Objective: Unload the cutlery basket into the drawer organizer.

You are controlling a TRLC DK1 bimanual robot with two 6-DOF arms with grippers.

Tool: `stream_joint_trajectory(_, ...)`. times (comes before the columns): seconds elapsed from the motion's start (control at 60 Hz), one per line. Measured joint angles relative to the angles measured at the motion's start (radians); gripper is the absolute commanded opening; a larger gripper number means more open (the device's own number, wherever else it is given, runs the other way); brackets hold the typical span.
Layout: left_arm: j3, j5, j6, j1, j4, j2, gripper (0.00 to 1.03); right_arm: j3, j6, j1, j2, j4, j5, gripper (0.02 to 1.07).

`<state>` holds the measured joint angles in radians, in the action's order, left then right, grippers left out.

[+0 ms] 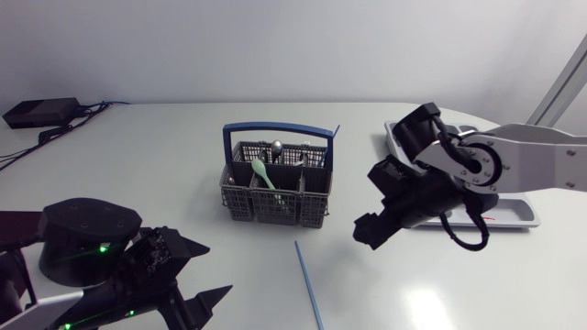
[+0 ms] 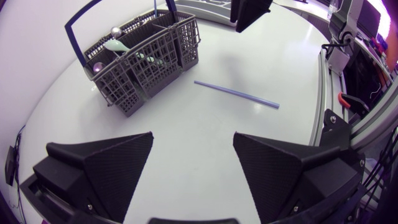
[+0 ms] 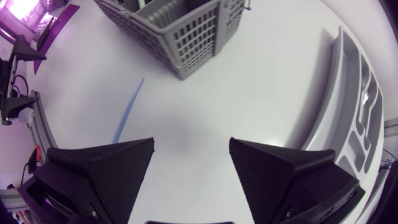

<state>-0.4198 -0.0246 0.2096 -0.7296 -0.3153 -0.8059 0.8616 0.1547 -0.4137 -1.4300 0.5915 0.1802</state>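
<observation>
Head view over the white table [image 1: 138, 165]: nearest the camera, the left gripper [image 1: 218, 269] sits low at the near-left corner, its wedge fingers spread wide with nothing between them. Just to its right a thin light-blue stick [image 1: 308, 284] lies flat on the table, touching neither gripper. Farther back, the right gripper [image 1: 367, 206] hangs above bare tabletop between basket and organizer, its fingers likewise parted and holding nothing. At mid-table stands the grey cutlery basket [image 1: 275, 197], blue handle upright, with a green spoon [image 1: 264, 174] and a metal spoon [image 1: 275, 145] standing in its compartments. The grey drawer organizer [image 1: 514, 213] lies at far right, partly hidden under the right arm. No lettering can be read on anything.
</observation>
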Motion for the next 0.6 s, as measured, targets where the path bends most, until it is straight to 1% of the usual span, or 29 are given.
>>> stream_joint_trajectory(0.15,0.0,0.0,0.0,0.003,0.0,0.0,0.9,0.0,-0.108,-0.124,-0.032,0.016,0.002,0.89)
stream_joint_trajectory(0.333,0.0,-0.001,0.0,0.01,-0.001,-0.002,0.9,0.008,-0.231,-0.256,-0.171,0.023,0.003,0.89)
stream_joint_trajectory(0.417,0.0,-0.002,0.001,0.043,0.006,-0.007,0.9,0.016,-0.254,-0.313,-0.206,0.023,0.002,0.89)
stream_joint_trajectory(0.45,0.0,-0.003,0.001,0.063,0.025,-0.024,0.87,0.021,-0.261,-0.332,-0.216,0.023,0.002,0.89)
stream_joint_trajectory(0.533,0.0,-0.004,0.001,0.11,0.049,-0.077,0.86,0.034,-0.267,-0.349,-0.233,0.022,-0.001,0.89)
stream_joint_trajectory(0.6,0.0,-0.004,0.001,0.126,0.057,-0.097,0.86,0.037,-0.27,-0.357,-0.241,0.02,-0.003,0.89)
